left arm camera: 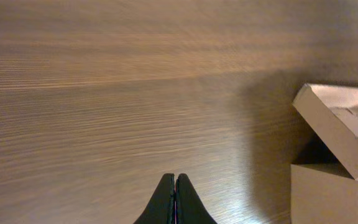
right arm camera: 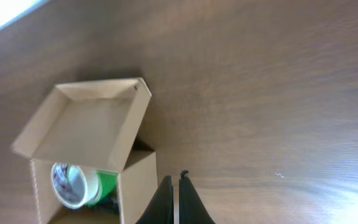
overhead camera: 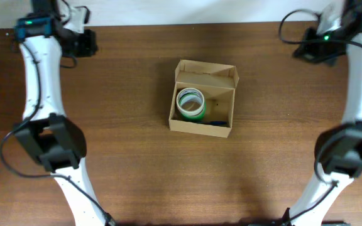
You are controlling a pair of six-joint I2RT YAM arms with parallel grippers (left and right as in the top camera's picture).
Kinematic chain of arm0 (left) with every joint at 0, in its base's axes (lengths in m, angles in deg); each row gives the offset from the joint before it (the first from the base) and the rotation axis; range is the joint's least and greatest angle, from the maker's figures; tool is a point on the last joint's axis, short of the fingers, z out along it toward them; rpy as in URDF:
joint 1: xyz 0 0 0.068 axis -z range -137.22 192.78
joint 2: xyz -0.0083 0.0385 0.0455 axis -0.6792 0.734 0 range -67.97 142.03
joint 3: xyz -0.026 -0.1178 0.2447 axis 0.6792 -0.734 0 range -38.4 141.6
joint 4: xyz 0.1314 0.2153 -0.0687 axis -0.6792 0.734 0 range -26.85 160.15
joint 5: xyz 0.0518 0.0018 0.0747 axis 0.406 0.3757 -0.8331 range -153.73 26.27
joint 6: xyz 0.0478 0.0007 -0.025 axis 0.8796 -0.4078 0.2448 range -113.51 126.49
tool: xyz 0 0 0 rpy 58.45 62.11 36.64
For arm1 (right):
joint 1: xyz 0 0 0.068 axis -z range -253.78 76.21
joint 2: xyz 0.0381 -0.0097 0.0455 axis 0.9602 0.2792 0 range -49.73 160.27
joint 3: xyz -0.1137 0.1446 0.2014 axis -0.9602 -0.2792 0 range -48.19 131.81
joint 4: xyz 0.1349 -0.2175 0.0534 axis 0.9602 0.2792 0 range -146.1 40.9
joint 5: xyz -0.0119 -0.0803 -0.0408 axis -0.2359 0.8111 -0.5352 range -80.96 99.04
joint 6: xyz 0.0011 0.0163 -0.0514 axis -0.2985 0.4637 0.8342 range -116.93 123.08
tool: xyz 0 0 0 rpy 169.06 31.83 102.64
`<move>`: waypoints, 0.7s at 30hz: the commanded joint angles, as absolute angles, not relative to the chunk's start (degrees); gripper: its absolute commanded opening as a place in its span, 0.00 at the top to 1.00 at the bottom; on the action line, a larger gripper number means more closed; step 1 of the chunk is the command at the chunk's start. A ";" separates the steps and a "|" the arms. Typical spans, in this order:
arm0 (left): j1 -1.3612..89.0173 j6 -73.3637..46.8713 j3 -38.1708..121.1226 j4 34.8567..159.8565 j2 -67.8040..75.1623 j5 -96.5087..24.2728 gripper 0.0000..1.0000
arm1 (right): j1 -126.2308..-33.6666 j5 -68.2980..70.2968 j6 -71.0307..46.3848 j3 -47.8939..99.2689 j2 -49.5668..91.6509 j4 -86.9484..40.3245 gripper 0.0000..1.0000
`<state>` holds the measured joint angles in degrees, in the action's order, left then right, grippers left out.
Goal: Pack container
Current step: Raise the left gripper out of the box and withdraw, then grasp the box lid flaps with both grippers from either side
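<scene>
A rectangular tan cardboard container [overhead camera: 200, 126], lid flap raised, is seen at the middle of the brown wood-grain bench [overhead camera: 118, 81]. A green tape roll [overhead camera: 191, 104] lies inside. The left hand [left arm camera: 175, 182] and right hand [right arm camera: 173, 182] are pressed closed, empty, well apart from it.

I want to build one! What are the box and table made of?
The box looks like matte tan cardboard: folded flaps, thin cut edges. The table looks like brown wood or a wood-look top: long grain lines, slight sheen.
</scene>
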<state>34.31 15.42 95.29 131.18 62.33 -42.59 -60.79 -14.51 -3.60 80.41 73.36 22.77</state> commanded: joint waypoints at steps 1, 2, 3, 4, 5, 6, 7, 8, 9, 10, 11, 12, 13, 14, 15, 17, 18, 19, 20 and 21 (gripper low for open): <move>37.06 15.14 95.27 131.05 65.79 -39.31 0.98 | -60.73 -23.78 -4.54 74.05 76.53 20.02 0.96; 37.57 15.11 95.27 131.09 66.51 -39.31 0.98 | -60.99 -25.59 -4.61 72.30 77.40 18.51 0.96; 38.00 15.14 95.27 131.09 67.14 -39.31 0.98 | -61.36 -26.64 -5.35 70.77 78.03 17.07 0.96; 38.40 15.14 95.22 131.07 67.40 -39.37 0.98 | -62.02 -27.19 -6.68 68.93 78.71 15.12 0.96; 38.66 15.14 95.20 131.03 67.64 -39.53 0.98 | -62.74 -27.43 -7.36 67.66 79.17 13.64 0.96; 38.90 15.14 95.20 131.01 67.67 -39.53 0.98 | -63.74 -27.71 -8.02 66.26 79.59 11.91 0.96; 39.05 15.14 95.20 130.96 67.67 -39.53 0.98 | -64.57 -27.84 -8.00 65.61 80.00 10.95 0.96; 39.05 15.14 95.20 130.85 67.67 -39.51 0.98 | -65.84 -27.82 -7.97 65.17 80.59 10.14 0.96; 39.03 15.14 95.20 130.85 67.67 -39.53 0.98 | -66.80 -27.99 -8.00 65.15 80.98 9.64 0.96; 39.01 15.14 95.20 130.87 67.67 -39.53 0.98 | -67.79 -28.08 -7.97 65.15 81.25 9.00 0.96; 38.99 15.14 95.18 131.11 67.67 -39.53 0.98 | -69.88 -28.06 -8.30 65.15 81.62 7.23 0.96; 38.99 15.14 95.18 131.27 67.67 -39.53 0.98 | -71.02 -28.06 -8.74 65.15 81.82 6.18 0.96; 38.99 15.14 95.18 131.29 67.67 -39.53 0.98 | -71.72 -27.97 -9.53 65.15 81.82 5.57 0.96; 38.99 15.11 95.18 131.29 67.67 -39.53 0.98 | -72.59 -27.99 -10.20 65.15 81.86 4.68 0.96; 39.01 15.11 95.18 131.29 67.67 -39.51 0.98 | -73.64 -27.84 -11.19 65.15 81.90 3.82 0.96; 39.01 15.11 95.18 131.31 67.67 -39.53 0.98 | -74.69 -27.78 -11.43 65.15 81.90 2.93 0.96; 39.01 15.11 95.18 131.40 67.67 -39.51 0.98 | -75.06 -27.69 -11.43 65.15 81.90 2.56 0.96; 39.01 15.11 95.18 131.55 67.67 -39.53 0.98 | -75.33 -27.40 -11.67 65.15 81.90 2.10 0.96; 39.01 15.11 95.18 131.75 67.67 -39.53 0.98 | -75.33 -26.70 -12.43 65.15 81.90 1.88 0.96; 39.01 15.11 95.18 131.99 67.67 -39.53 0.98 | -75.26 -26.14 -12.87 65.15 81.90 1.66 0.96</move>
<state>39.34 15.42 95.18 131.31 67.58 -40.34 -75.63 -26.64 -10.86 65.35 80.85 2.10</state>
